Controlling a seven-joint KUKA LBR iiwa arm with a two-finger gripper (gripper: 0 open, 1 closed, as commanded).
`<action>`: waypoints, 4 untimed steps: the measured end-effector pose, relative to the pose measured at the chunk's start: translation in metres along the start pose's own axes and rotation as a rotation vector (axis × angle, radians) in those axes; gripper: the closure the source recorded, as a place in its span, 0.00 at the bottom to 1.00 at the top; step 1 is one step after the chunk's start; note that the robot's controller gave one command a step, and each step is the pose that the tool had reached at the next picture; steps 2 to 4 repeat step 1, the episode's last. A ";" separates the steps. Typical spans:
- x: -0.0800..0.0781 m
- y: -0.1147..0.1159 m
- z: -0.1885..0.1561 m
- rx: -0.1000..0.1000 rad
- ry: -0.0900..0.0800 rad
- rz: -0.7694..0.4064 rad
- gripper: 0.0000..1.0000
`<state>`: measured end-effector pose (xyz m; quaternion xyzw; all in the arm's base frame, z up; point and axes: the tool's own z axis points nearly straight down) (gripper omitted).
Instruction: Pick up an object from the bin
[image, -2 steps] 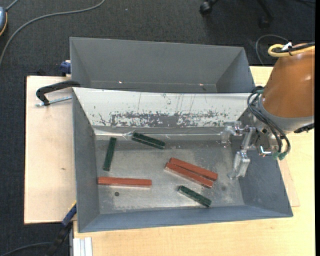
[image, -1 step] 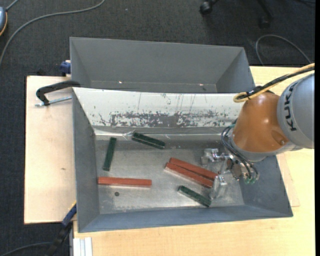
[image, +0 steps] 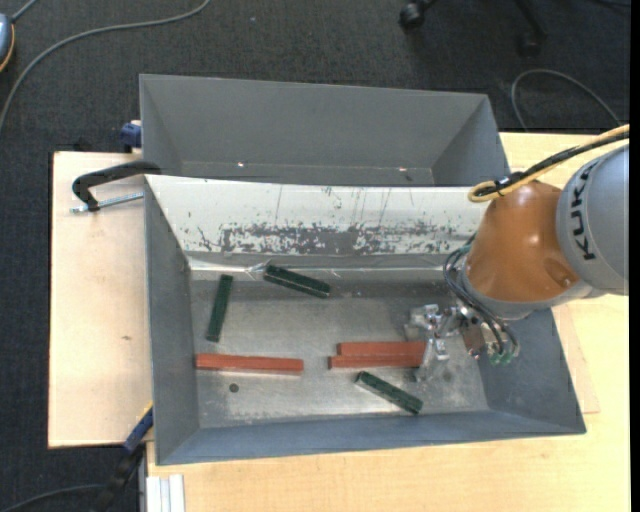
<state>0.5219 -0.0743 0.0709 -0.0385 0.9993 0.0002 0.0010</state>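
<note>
Down at the right end of the bin (image: 300, 330) floor, close to the near wall, the hand (image: 433, 352) sits low at the right tip of a red bar (image: 378, 354). That bar lies flat, long axis left-right, right of the floor's middle. Hand is touching its end or just beside it, can't separate the two from this angle. Can't tell whether the hand is released or clenched: its metal parts overlap the bar end, and the orange wrist cover (image: 515, 245) bulks over the bin's right wall just behind it. So no claim that anything is held. The bar looks to be resting on the floor

Neighbours:
- near green bar (image: 389, 392): dark, flat, angled, just beside the red bar on the near-wall side, right end almost under the hand
- second red bar (image: 249, 364): flat, parallel to the near wall, left half of the floor, well apart
- left green bar (image: 218, 308): pointing roughly at the far wall, near the left wall
- far green bar (image: 297, 282): lying along the foot of the far wall
- small dark speck (image: 233, 388) beside the second red bar, too small to identify

Why this placement, my read: parts are spread singly, no heap, so each is reachable, and this bar's tip is the closest target to where the arm comes in from the right. Downside: a long bar gripped at one end will likely droop or swing on lift, and the near green bar is close enough to get nudged or pinched along with it

Task status, judged: at the grasp stage, lift not yet done
</note>
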 end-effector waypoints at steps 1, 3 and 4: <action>-0.009 -0.019 -0.144 0.004 -0.012 -0.077 1.00; -0.009 -0.019 -0.144 0.004 -0.012 -0.077 1.00; -0.009 -0.019 -0.144 0.004 -0.012 -0.077 1.00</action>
